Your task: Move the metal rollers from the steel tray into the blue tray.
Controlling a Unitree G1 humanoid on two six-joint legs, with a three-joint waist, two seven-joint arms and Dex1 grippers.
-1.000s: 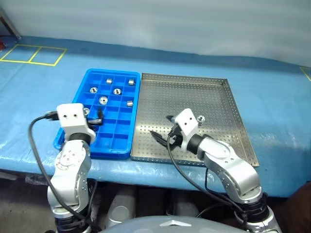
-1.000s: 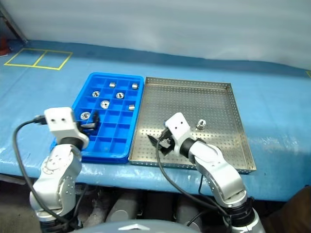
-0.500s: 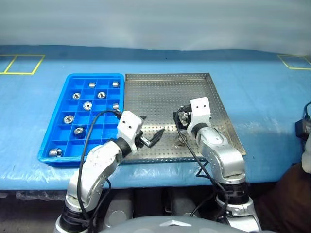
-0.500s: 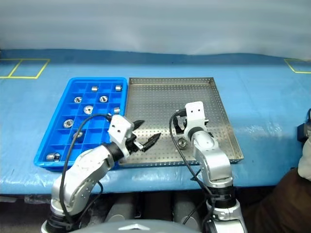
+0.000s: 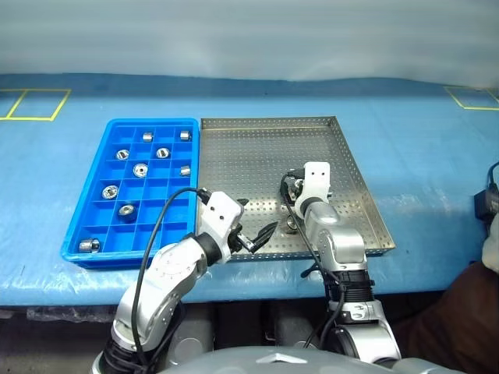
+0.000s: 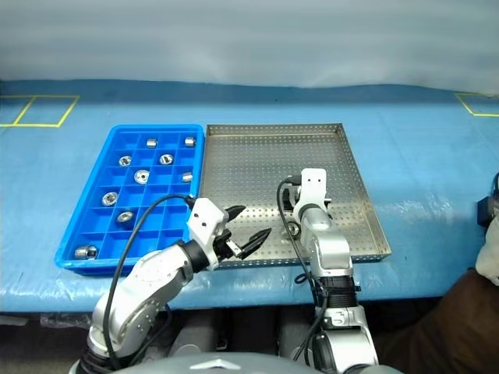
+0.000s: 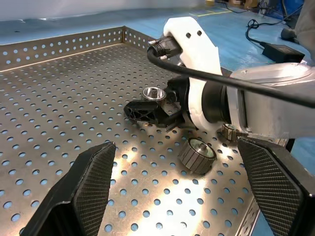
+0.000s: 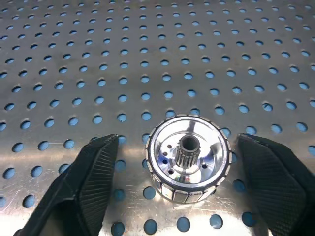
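Note:
The steel tray (image 5: pixel 257 156) lies mid-table with the blue tray (image 5: pixel 152 122) against its left side. Several metal rollers (image 5: pixel 140 169) sit in the blue tray's compartments. My right gripper (image 8: pixel 177 142) is low on the steel tray, open, one finger on each side of a roller (image 8: pixel 188 158) with a gap to both. A second roller (image 7: pixel 197 155) lies beside that wrist, also seen as roller (image 5: pixel 291 224). A third roller (image 7: pixel 229 132) is partly hidden behind the arm. My left gripper (image 5: pixel 255 218) hangs open and empty over the steel tray's near rim.
Both trays rest on a blue cloth-covered table (image 5: pixel 421 148) marked with yellow tape squares (image 5: pixel 35 103). A person (image 5: pixel 485 265) is at the right edge, beside a black box with a cable (image 5: pixel 485 204). The table's front edge runs just below the trays.
The camera has swung. My left gripper left the blue tray and moved right to the steel tray's near rim. My right gripper went forward and down around a roller.

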